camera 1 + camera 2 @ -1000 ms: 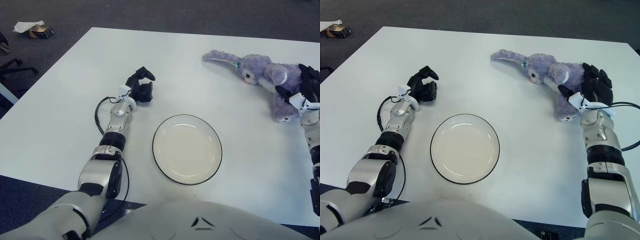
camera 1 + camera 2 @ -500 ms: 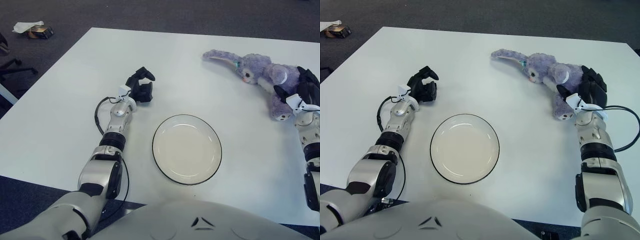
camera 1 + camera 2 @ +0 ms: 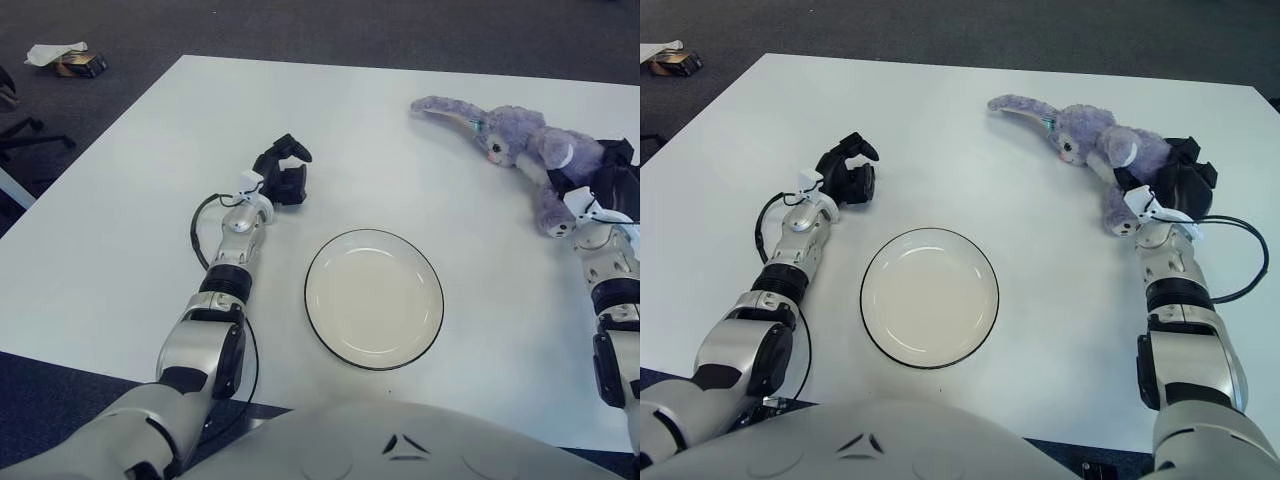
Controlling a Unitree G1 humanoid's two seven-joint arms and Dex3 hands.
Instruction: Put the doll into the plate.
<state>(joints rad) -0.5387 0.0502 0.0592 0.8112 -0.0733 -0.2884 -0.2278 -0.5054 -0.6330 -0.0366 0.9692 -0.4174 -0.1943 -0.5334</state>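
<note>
A purple plush rabbit doll (image 3: 1090, 135) lies on the white table at the far right, its long ears pointing left. My right hand (image 3: 1172, 185) is at the doll's rear, fingers curled around its body and leg. A white plate (image 3: 929, 296) with a dark rim sits empty at the table's centre front. My left hand (image 3: 847, 172) rests on the table left of the plate, fingers curled and holding nothing.
The white table (image 3: 940, 130) fills the view; its right edge lies just beyond the doll. Dark carpet surrounds it, with a small object (image 3: 70, 58) on the floor at far left.
My right hand has moved left and closed in on the doll's rear, and the doll has shifted slightly with it. The left arm has not moved.
</note>
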